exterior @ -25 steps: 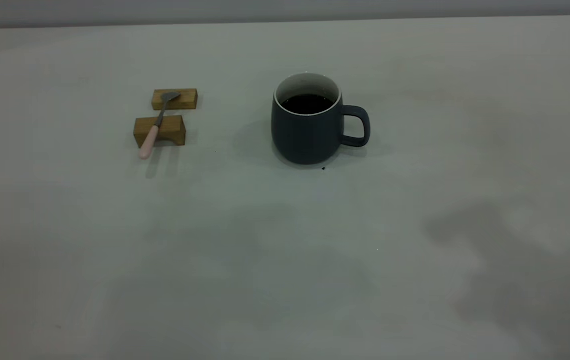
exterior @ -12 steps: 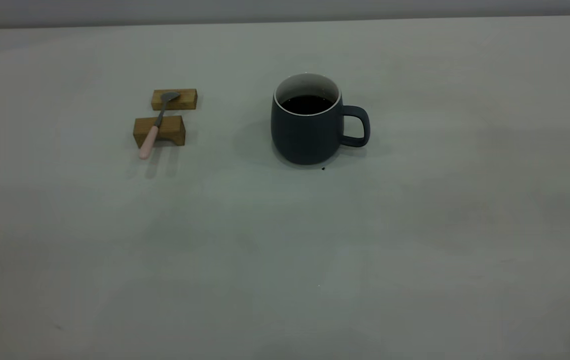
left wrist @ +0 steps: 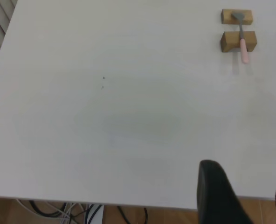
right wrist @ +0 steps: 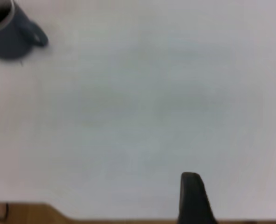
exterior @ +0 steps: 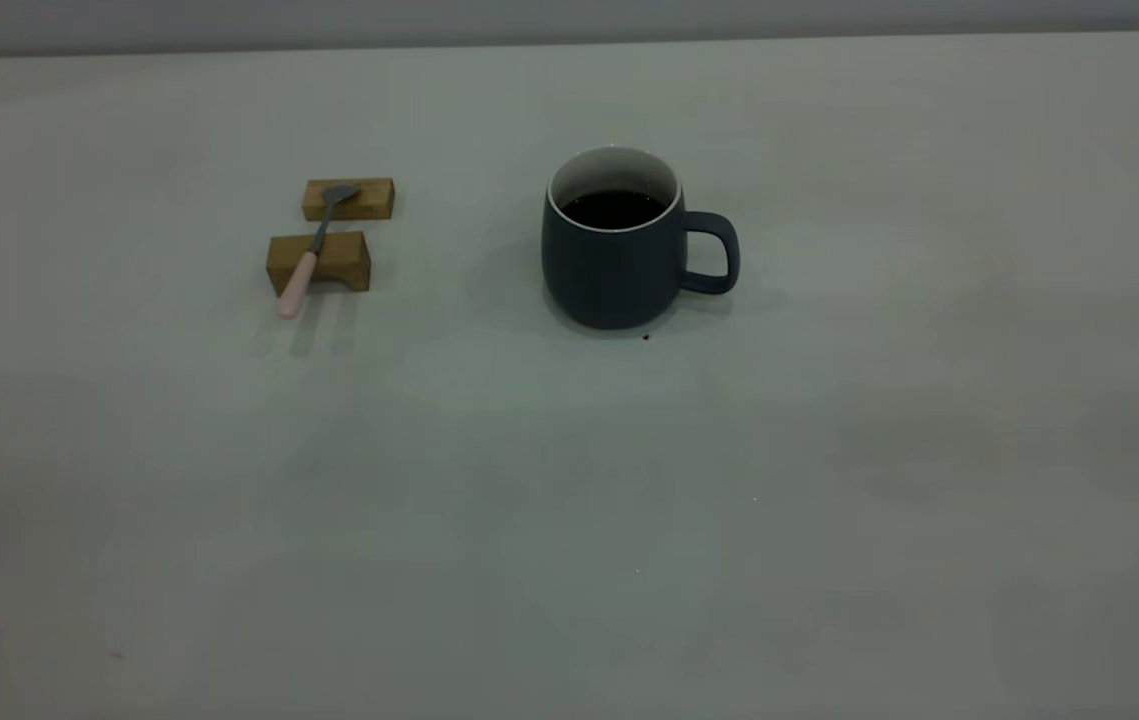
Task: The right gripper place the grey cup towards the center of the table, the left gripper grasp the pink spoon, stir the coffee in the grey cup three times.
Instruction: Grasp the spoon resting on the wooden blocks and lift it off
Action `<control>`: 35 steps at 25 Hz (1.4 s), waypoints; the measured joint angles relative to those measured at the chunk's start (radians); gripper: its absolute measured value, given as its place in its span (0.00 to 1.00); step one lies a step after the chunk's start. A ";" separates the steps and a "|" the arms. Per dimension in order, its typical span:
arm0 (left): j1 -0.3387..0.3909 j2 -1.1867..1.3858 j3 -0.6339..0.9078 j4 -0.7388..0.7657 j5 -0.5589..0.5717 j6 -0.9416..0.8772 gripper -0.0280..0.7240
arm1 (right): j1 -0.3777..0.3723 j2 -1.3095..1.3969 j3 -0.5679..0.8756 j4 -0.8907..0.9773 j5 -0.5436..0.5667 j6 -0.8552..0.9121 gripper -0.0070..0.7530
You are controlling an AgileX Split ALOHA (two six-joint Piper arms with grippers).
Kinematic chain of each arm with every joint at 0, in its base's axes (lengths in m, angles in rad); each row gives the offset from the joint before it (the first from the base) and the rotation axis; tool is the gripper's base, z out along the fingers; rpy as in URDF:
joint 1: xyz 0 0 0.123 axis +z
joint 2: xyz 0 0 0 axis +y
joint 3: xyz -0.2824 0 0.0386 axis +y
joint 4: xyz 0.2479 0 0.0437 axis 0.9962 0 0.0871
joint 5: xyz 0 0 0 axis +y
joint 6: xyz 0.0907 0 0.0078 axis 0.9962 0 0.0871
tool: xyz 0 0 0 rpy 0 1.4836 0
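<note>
The grey cup (exterior: 609, 265) stands upright near the middle of the table (exterior: 569, 500), handle to the right, with dark coffee (exterior: 614, 208) inside. It also shows far off in the right wrist view, as the cup (right wrist: 10, 39). The pink spoon (exterior: 304, 262) lies across two wooden blocks to the cup's left, pink handle toward the near side; the left wrist view shows this spoon (left wrist: 243, 43) far away. Neither gripper appears in the exterior view. My left gripper (left wrist: 246, 163) hangs open over the table's edge. My right gripper (right wrist: 240, 179) shows a single finger (right wrist: 190, 191) with nothing beside it.
The two brown blocks (exterior: 369, 198) (exterior: 344, 268) carry the spoon. A tiny dark speck (exterior: 645, 337) lies just in front of the cup. The table's edge (left wrist: 82, 199) shows in the left wrist view, with cables and wooden floor beyond it.
The dark shadows over the near right of the table have faded away. Cup, spoon and blocks have not moved.
</note>
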 joint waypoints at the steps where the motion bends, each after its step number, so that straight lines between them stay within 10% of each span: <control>1: 0.000 0.000 0.000 0.000 0.000 0.000 0.55 | 0.000 -0.036 0.000 0.000 0.000 0.000 0.70; 25: 0.000 0.011 0.000 -0.011 -0.008 0.000 0.55 | 0.000 -0.120 0.000 0.000 0.009 0.000 0.70; 35: 0.000 0.553 -0.088 -0.014 -0.222 -0.013 0.76 | 0.000 -0.120 0.000 0.000 0.009 0.000 0.70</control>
